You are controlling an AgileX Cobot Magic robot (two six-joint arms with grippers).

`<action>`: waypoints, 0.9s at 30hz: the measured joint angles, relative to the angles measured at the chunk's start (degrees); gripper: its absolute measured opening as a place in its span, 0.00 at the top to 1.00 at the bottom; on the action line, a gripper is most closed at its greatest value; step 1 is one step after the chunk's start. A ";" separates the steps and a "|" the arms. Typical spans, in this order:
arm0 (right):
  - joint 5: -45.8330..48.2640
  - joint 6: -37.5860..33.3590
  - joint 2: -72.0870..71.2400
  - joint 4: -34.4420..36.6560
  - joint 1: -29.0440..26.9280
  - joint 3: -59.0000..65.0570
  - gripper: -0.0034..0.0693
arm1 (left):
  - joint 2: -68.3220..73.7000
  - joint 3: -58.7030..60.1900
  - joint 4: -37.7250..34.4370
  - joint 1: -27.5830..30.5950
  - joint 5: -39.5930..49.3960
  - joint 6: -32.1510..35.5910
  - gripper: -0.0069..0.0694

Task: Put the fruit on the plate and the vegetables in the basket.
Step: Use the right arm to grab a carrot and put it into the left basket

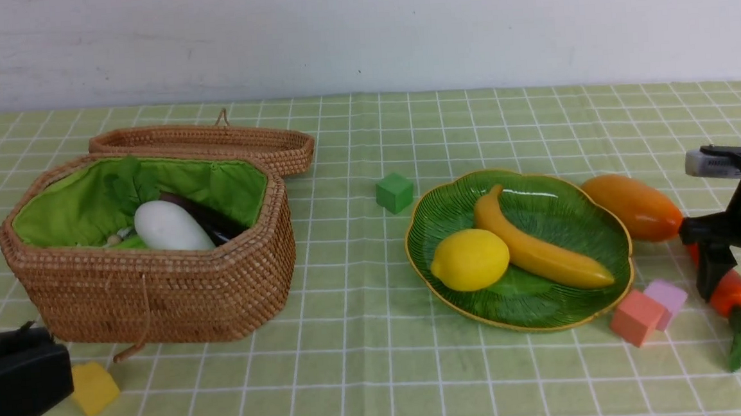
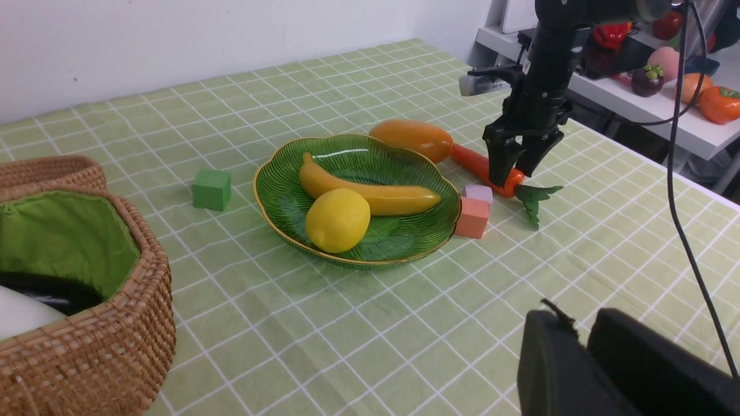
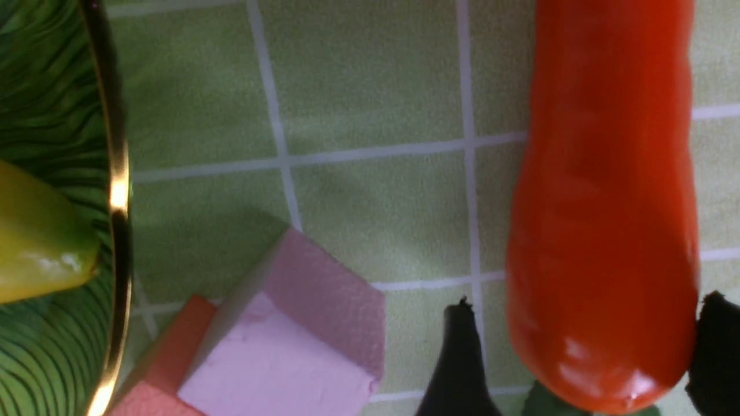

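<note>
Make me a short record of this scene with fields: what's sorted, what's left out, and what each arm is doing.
Green gold-rimmed glass plate: curved yellow banana, round yellow lemon
Brown wicker basket: white radish, dark purple eggplant
On checked tablecloth: orange oval mango, red-orange carrot
Right end effector: open, straddling carrot
Left end effector: near basket, nothing held

Pink block [image 1: 668,294] just beside carrot [image 1: 731,293]
</note>
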 joint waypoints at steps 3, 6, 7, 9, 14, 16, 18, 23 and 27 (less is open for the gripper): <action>-0.86 0.00 0.27 -0.31 0.00 0.00 0.33 | 0.00 0.00 0.00 0.00 0.00 0.06 0.78; -1.31 0.00 0.56 -0.91 0.00 0.00 0.34 | 0.00 0.00 -0.06 0.00 0.00 0.06 0.78; -1.43 0.00 1.12 -1.72 0.00 0.00 0.34 | 0.00 0.00 -0.06 0.00 0.00 0.06 0.77; -1.43 0.00 1.94 -2.43 0.00 0.00 0.34 | 0.00 0.00 -0.06 0.00 0.00 0.06 0.77; -1.03 0.00 3.07 -2.38 0.00 0.00 0.35 | 0.00 0.00 -0.06 0.00 0.00 0.06 0.77; -1.03 0.00 3.07 -2.36 0.00 0.00 0.37 | 0.00 0.00 -0.06 0.00 -0.04 0.06 0.77; -1.03 -0.14 3.07 -2.36 0.00 0.00 0.40 | 0.00 0.00 -0.06 0.00 -0.04 0.06 0.77; -1.03 -1.09 3.07 -2.54 0.00 0.00 0.40 | 0.00 0.00 -0.06 0.00 -0.04 0.06 0.76; -0.99 -1.09 3.07 -2.54 0.00 0.00 0.40 | 0.00 0.00 -0.06 0.00 -0.04 0.06 0.77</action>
